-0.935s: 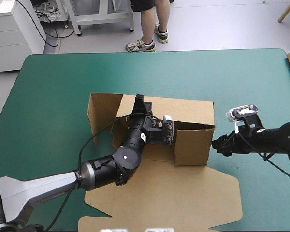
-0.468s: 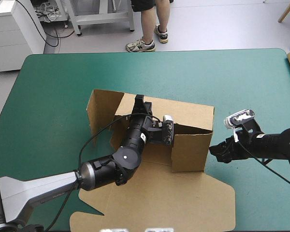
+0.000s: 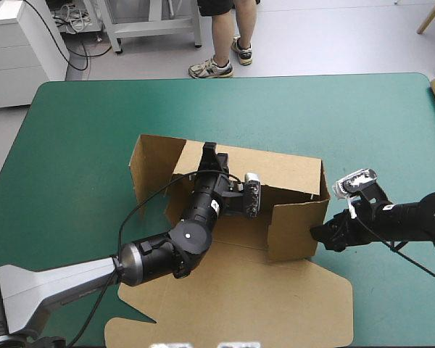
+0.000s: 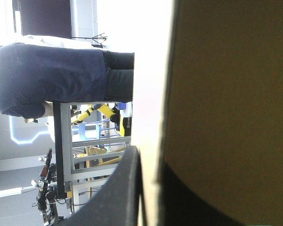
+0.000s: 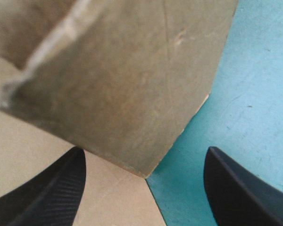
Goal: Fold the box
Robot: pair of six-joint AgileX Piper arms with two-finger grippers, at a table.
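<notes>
Brown board takes up most of my view. The box (image 3: 293,217) sits near the middle of the counter (image 3: 87,123) with its walls raised. Its lid (image 3: 275,297) lies flat on the teal-green cover (image 5: 254,94) toward the near edge.

My left arm reaches in over the lid and across the inside of the box. My left tool (image 3: 209,151) is up at the top of the far wall (image 3: 283,170), all but closed and pinching it. From that wrist, one black finger (image 4: 115,197) presses right against the wall's edge, and the board fills the right side of the view.

At the box's far left corner a flap (image 3: 148,163) stands upright, angled outward. At the right end a short panel (image 3: 299,228) stands facing the near edge.

My right tool (image 3: 319,233) is low over the counter, just off the panel's outer near corner. Its fingers (image 5: 56,188) are spread wide and hold nothing. From that wrist the bottom corner of the panel points between them. One finger is over the lid, the other over bare cover. I cannot tell whether either fingertip touches the board.
</notes>
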